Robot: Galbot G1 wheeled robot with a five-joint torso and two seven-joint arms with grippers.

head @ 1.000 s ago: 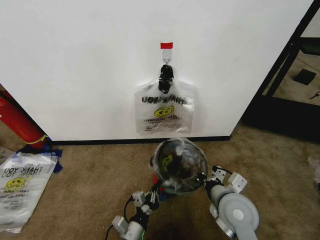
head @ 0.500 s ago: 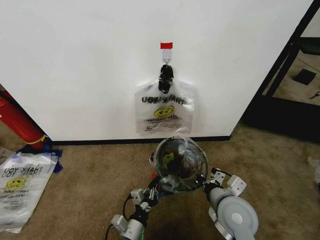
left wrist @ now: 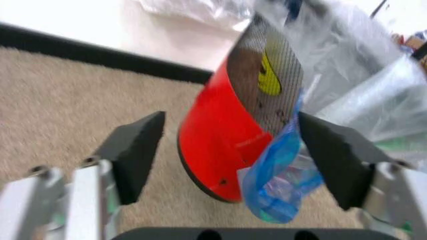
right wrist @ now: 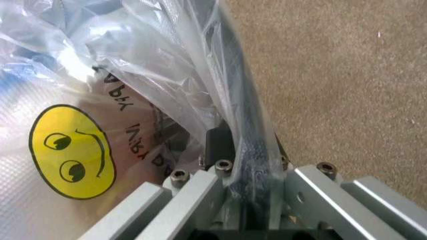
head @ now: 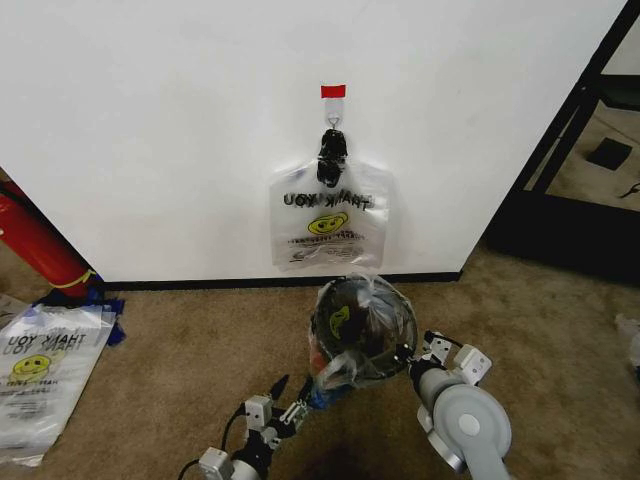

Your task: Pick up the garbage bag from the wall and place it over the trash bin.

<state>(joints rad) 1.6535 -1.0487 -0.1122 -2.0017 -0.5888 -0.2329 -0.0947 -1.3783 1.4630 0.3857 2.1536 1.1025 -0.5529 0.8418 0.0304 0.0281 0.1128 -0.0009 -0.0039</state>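
Note:
The trash bin (head: 362, 322), dark mesh on a red base (left wrist: 217, 142), stands on the carpet in front of the wall (head: 150, 120). A garbage bag (head: 350, 318) with a yellow smiley (right wrist: 70, 152) is draped over its mouth, and a blue corner (left wrist: 280, 175) hangs down the side. My right gripper (head: 408, 356) is shut on the bin's rim and the bag's plastic (right wrist: 243, 155). Short of the bin, my left gripper (head: 292, 388) is open, its fingers (left wrist: 137, 150) apart on either side of the red base. Another bag (head: 328, 215) hangs from the black hook clip (head: 332, 150).
A long red cylinder (head: 35, 245) leans at the left by the wall. Several printed bags (head: 40, 375) lie on the carpet at the left. A black frame (head: 570, 130) stands past the wall's right end. Brown carpet spreads around the bin.
My left gripper has let go of the bag and drawn back from the bin toward me. The bag's blue corner now hangs loose on that side. The right gripper has stayed put.

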